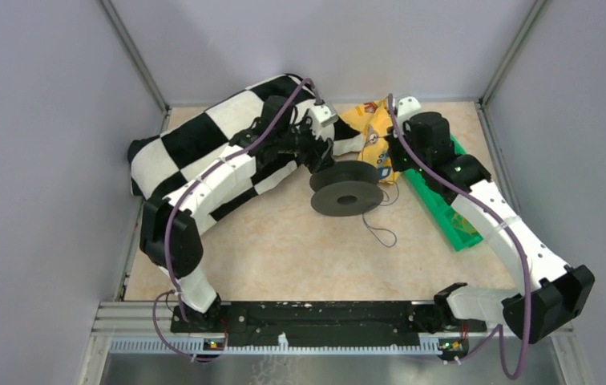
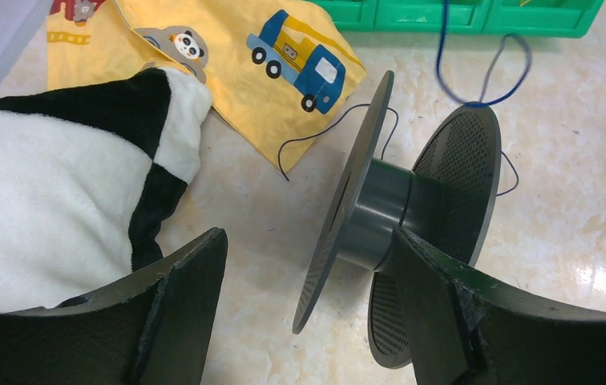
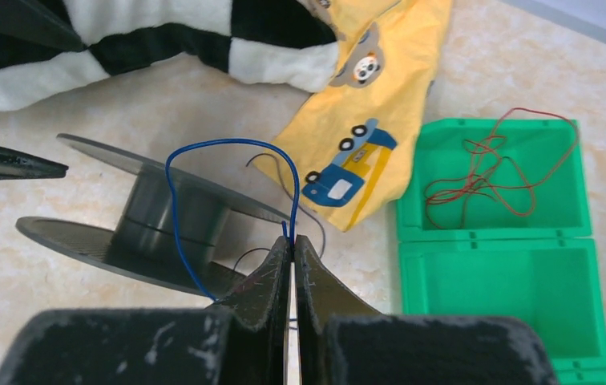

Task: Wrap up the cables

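Seen from my remote console: a dark grey spool point(image 1: 348, 188) on the beige, marbled tabletop point(image 1: 284, 257). At its 10 o'clock I see a black-and-white checkered blanket point(image 1: 195, 140). At 1 o'clock is a yellow cloth point(image 1: 370, 132) printed with a blue truck and a panda. At 3 o'clock, a bright green bin point(image 1: 444, 215) holds a red cable point(image 3: 484, 168). A blue cable point(image 3: 228, 141) arcs by the spool, and a dark cable point(image 1: 370, 228) curls at 5 o'clock. Purple hoses point(image 1: 170, 241) trace my white-and-black arms point(image 1: 228, 172).

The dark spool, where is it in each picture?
Top external: spool in the middle of the picture.
Left wrist: spool right of centre.
Right wrist: spool at left, behind the blue cable.
Shared landmark: the yellow cartoon cloth close by it in all three.
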Tool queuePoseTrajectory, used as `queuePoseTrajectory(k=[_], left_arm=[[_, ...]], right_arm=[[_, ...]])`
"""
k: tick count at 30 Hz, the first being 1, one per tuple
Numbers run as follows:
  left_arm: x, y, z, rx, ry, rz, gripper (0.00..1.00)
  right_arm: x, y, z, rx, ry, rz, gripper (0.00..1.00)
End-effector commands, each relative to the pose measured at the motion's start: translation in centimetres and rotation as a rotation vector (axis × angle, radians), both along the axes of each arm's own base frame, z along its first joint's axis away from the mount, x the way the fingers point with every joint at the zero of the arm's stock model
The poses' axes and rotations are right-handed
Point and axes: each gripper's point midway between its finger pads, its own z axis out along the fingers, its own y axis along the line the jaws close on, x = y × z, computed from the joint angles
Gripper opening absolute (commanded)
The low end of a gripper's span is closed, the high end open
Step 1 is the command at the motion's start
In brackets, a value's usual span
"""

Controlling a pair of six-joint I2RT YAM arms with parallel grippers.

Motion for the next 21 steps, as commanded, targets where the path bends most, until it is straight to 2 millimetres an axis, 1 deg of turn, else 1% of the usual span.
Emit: queuePoseTrajectory(k=[1,5,8,13,16,19,20,21], left_arm=[[-0.4,-0.2,3.2,-0.063,-0.045,-0.054,0.81],[-0.2,0.3,4.3,-0.076,-0.049,-0.053,0.82],[-0.4,0.2,4.9,-0.092,-0.037,-0.073,0.83],[-0.7,-0.6,5.5,-0.133,-0.011,-0.097,0.84],[-0.7,-1.0,5.4,-0.152,-0.004,-0.106,0.84],[-0.2,-1.3,5.1,-0.155,-0.003,-0.099,0.82],[0.2,-1.3,4.9,-0.151,-0.002,-0.084,0.81],[0.6,-1.5,5.1,-0.153,-0.004,-0.082,0.80]], right_arm=[[0.7,3.9,-0.2,0.088,-0.023,0.122,0.00],[-0.1,6.2,-1.6,0.141,0.020,0.176,0.00],[-0.5,7.3,-2.5,0.168,0.044,0.211,0.00],[-0.3,8.3,-4.2,0.159,0.066,0.227,0.00],[-0.4,9.0,-5.1,0.159,0.083,0.257,0.00],[-0.4,9.5,-5.7,0.166,0.092,0.275,0.00],[-0.5,9.6,-5.9,0.169,0.094,0.286,0.00],[-0.5,9.7,-6.1,0.169,0.095,0.296,0.00]])
